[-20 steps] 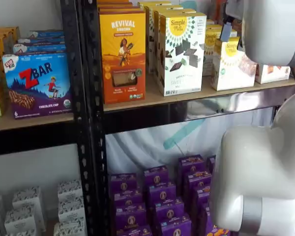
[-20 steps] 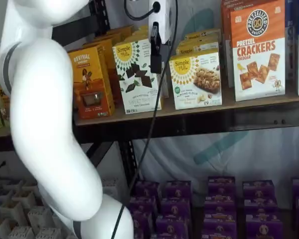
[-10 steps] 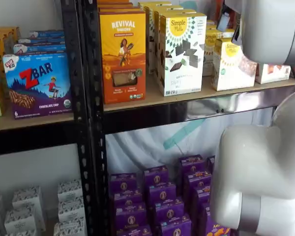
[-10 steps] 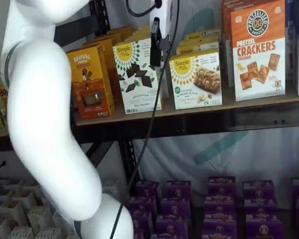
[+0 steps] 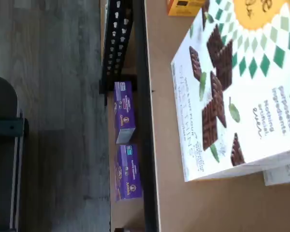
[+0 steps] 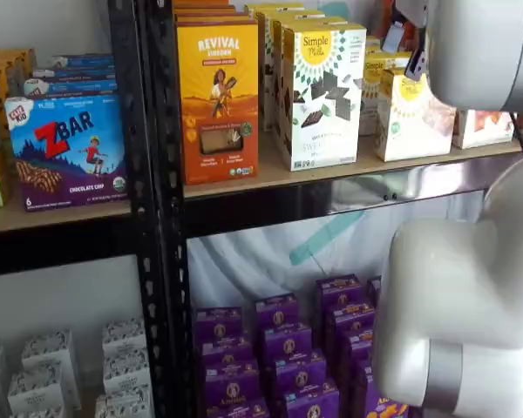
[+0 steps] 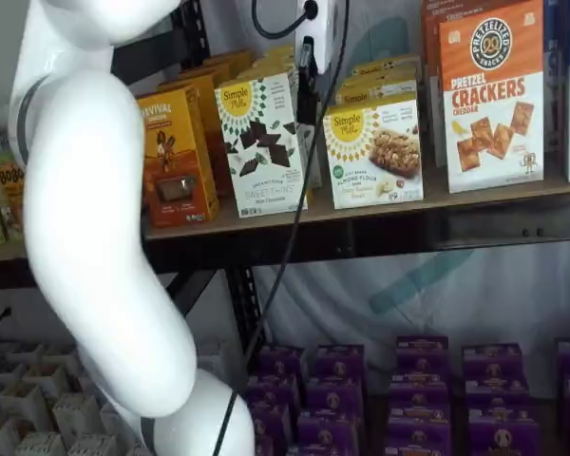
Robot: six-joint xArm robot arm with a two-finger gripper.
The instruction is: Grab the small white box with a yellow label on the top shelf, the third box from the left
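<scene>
**Jaws spread and empty above the top shelf; small white box untouched at the front edge**

The small white box [image 7: 373,152] stands upright at the front edge of the top shelf [image 7: 380,233]. Its printed face, with the yellow sunburst uppermost, is turned out over the black rail. The face is about as wide as it is tall, so no long axis shows from the front. Its file runs back toward the rear of the shelf, with at least two more cartons of the same kind behind it.

It sits between one tall white carton with dark chocolate shapes [image 7: 263,142] and one white-and-orange cracker carton [image 7: 491,95], apart from both and clearly shorter than either. One orange Revival carton [image 7: 176,157] stands beyond the tall white carton. Both shelf views show the small box [image 6: 411,113] standing free.

In a shelf view, one black finger [image 7: 308,68] hangs side-on over the gap between the tall carton and the small box. The jaws are spread wide and hold nothing.

The wrist view looks down on the tall white carton [image 5: 232,92] and on two purple boxes [image 5: 124,112] below the shelf's front edge.
</scene>
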